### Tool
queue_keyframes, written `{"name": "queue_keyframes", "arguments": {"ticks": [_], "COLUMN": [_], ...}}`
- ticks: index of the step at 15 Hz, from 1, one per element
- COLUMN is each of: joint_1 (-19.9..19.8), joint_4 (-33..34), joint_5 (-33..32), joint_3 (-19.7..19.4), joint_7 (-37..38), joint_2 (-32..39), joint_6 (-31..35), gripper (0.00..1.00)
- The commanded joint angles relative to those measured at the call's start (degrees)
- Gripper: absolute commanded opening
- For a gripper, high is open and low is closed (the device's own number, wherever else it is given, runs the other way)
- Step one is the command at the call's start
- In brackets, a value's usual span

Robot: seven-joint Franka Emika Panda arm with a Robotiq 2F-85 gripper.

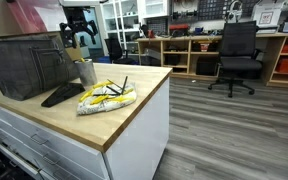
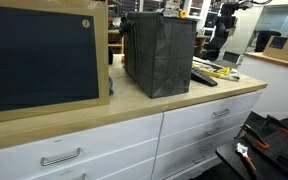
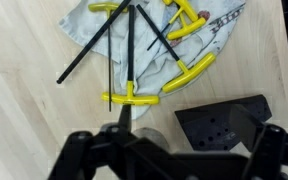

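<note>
On a workshop's wooden countertop point(image 1: 134, 110), your gripper point(image 3: 174, 158) hangs at the bottom of the wrist view, fingers spread wide and empty. Just above it, one black wedge-shaped block point(image 3: 224, 120) lies at lower right. One grey cloth point(image 3: 89, 30) at centre carries at least four yellow-handled hex keys point(image 3: 131, 98). In an exterior view the counter's front edge runs near the cloth, and one mesh basket point(image 1: 24, 62) stands at left. Beyond, open floor point(image 1: 224, 125) reaches one office chair point(image 1: 236, 55).
</note>
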Motion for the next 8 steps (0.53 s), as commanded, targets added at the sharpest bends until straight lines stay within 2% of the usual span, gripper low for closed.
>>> {"name": "queue_keyframes", "arguments": {"ticks": [1, 8], "joint_1": [-0.51, -0.67], "joint_4": [1.9, 4.15], "joint_5": [-0.18, -0.21], "joint_3": [0.85, 0.93], "joint_7": [0.07, -0.05], "joint_2": [1.14, 2.61], "joint_6": [-1.25, -2.22], "gripper": [1.0, 1.0]}}
